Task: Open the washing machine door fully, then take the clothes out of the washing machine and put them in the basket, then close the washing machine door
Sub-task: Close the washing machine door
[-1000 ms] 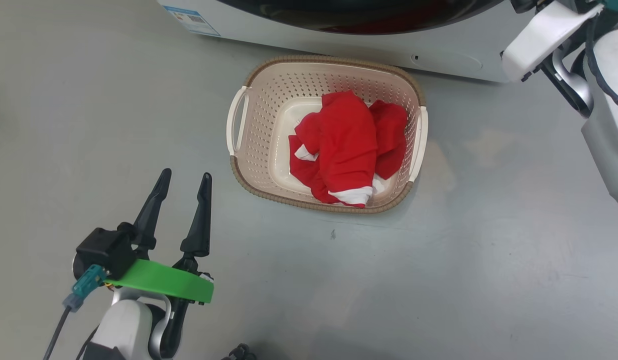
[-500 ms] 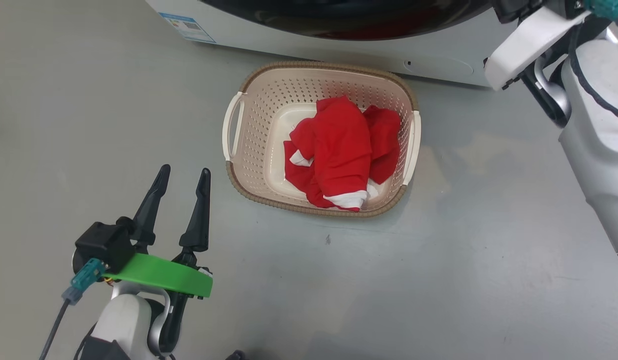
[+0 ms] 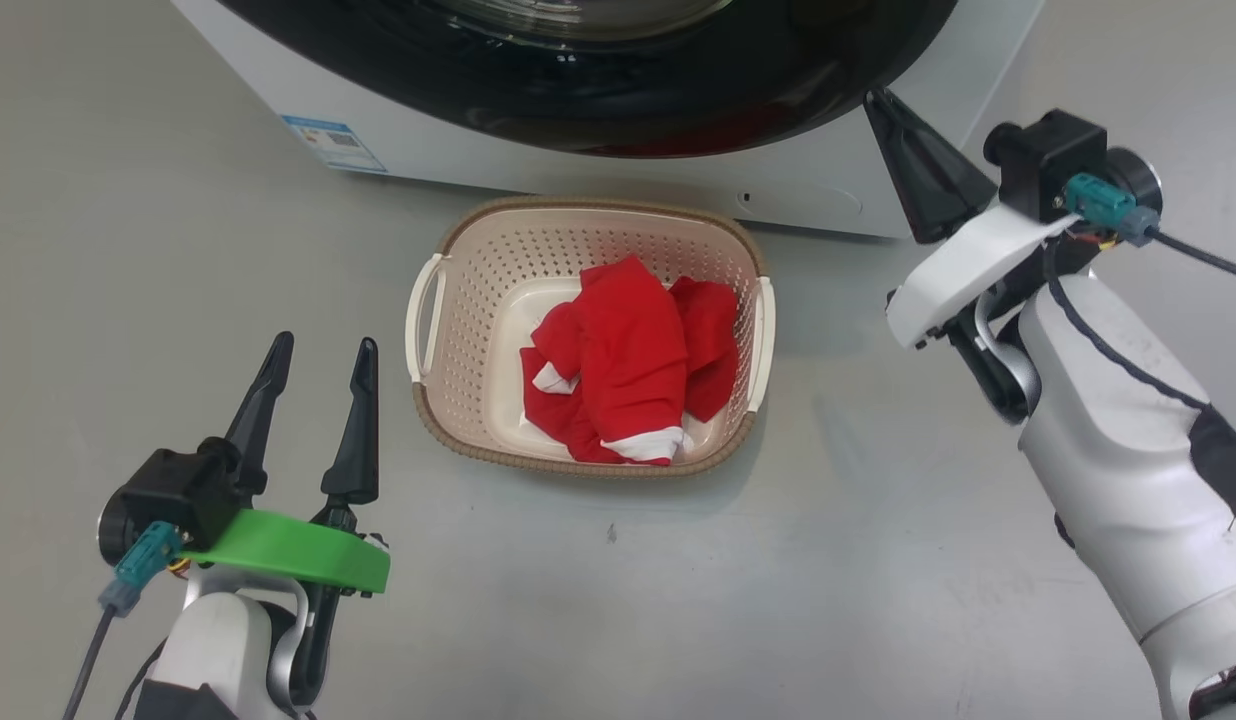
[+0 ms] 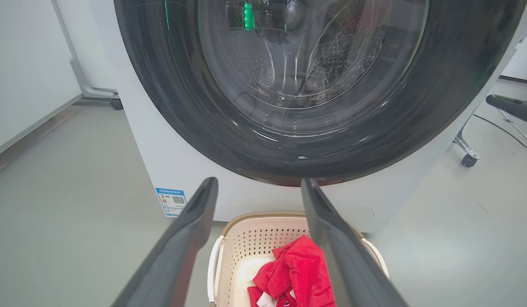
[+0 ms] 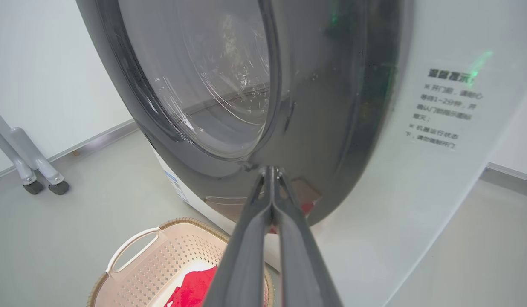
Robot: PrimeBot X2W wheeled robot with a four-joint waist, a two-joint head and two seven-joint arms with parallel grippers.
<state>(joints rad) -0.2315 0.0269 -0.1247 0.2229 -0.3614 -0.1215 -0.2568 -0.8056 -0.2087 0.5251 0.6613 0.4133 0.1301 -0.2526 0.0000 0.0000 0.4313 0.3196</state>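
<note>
The washing machine door (image 3: 578, 95), with its black rim and glass window (image 4: 289, 72), lies against the front of the white washing machine (image 3: 458, 165). On the floor before it stands the basket (image 3: 478, 290) holding the red clothes (image 3: 628, 360), which also show in the left wrist view (image 4: 302, 268). My left gripper (image 3: 323, 343) hovers open and empty left of the basket. My right gripper (image 3: 873, 100) is shut on nothing, its tip (image 5: 270, 169) at the door rim's lower right edge. Whether it touches the rim I cannot tell.
A blue label (image 3: 333, 145) sits low on the machine's front. Castor legs stand left of the machine (image 5: 33, 183) and a castor to its right (image 4: 468, 160). Grey floor (image 3: 678, 600) spreads around the basket.
The head camera has lifted, bringing more of the door into view. The right gripper's shut fingers have come into the picture beside the door. The left gripper stays open.
</note>
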